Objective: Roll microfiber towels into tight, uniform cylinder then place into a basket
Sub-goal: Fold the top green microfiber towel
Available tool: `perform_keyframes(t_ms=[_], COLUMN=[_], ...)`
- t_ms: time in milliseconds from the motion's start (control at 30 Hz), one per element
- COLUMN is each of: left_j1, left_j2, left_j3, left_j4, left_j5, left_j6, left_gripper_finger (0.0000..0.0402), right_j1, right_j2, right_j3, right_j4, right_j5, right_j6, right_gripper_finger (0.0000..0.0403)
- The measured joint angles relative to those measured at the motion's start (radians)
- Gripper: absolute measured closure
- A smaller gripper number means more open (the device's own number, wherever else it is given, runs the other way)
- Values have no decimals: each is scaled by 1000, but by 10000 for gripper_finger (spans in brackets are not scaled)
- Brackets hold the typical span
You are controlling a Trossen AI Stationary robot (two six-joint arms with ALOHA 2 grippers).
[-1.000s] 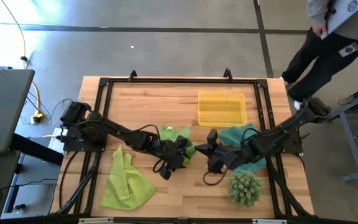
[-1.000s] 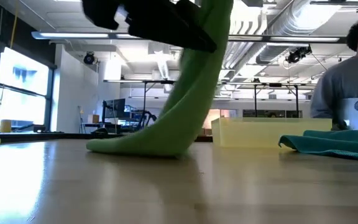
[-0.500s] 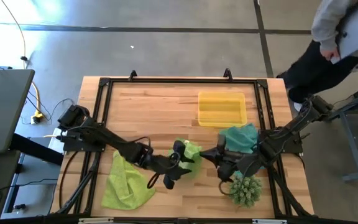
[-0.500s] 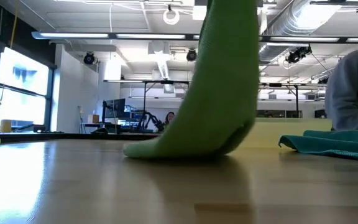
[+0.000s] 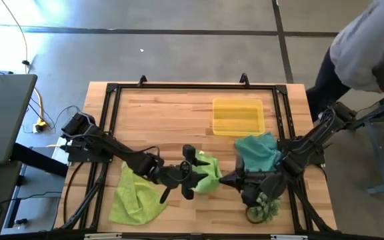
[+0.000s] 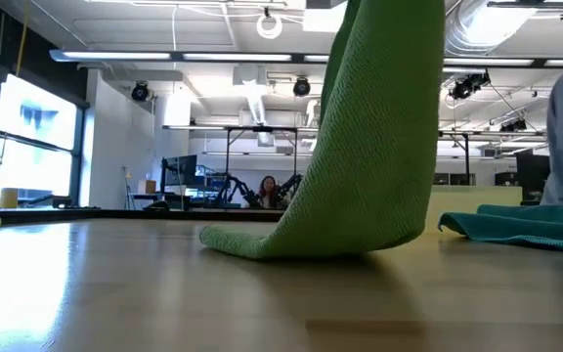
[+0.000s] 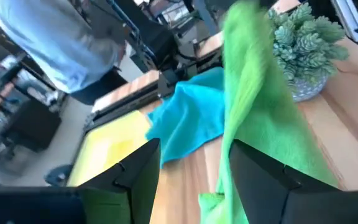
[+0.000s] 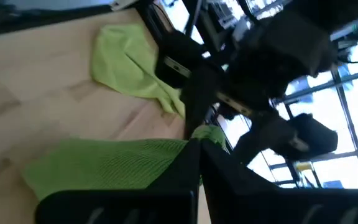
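Near the front middle of the desk (image 5: 159,113), a lime-green towel (image 5: 207,175) hangs lifted, pinched at one edge by the right claw (image 5: 222,181), whose fingers are closed on the cloth. Low view confirms: towel drapes down from above, only its lower fold touching the wood.

Left claw (image 5: 191,172) sits just beside the same towel on its other side, fingers partly open, nothing between them. Its wrist view shows the green cloth dangling just ahead of the two dark fingers, slightly off the gap, not yet inside it.

Key relation, as I judge it: towel's long axis runs near upright, top edge at the right claw, free hanging part facing the left claw. Left claw is the nearer free one; it would need to close on the hanging edge so the two can stretch the cloth flat before rolling.

Other task items:
- second lime-green towel (image 5: 136,195), crumpled, near the left front corner, well apart from both claws.
- teal towel (image 5: 257,150), heaped beside the right arm, just in front of the basket.
- basket (image 5: 238,117), yellow, toward the far side, nothing in it.
- spiky plant (image 5: 264,207), partly hidden under the right arm.

Writing or brands: none readable in any view.
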Motion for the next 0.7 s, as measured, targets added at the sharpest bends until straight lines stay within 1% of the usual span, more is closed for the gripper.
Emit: perform_keyframes(t_ms=[67,200,267,333,567,700], left_j1=[1,14,19,25,44,45], left_j2=[0,8,13,28,82,128], left_j3=[0,0,-2,1,-2,-2], left_j4=[-11,-33,-40,-23,-47,-55], left_j5=[29,193,233,239,228,208], left_j6=[-15,-45,-46,-45,-82,-108], left_gripper_finger=[220,220,220,220,220,220], right_j1=[20,38,41,41,42,41], right_j2=[0,0,1,1,1,1], right_j3=[0,0,0,0,0,0], right_j4=[1,13,19,33,148,158], right_j5=[6,79,91,89,85,92], right_j6=[-2,-3,-9,-37,-146,-166], right_gripper_finger=[403,403,403,403,403,403])
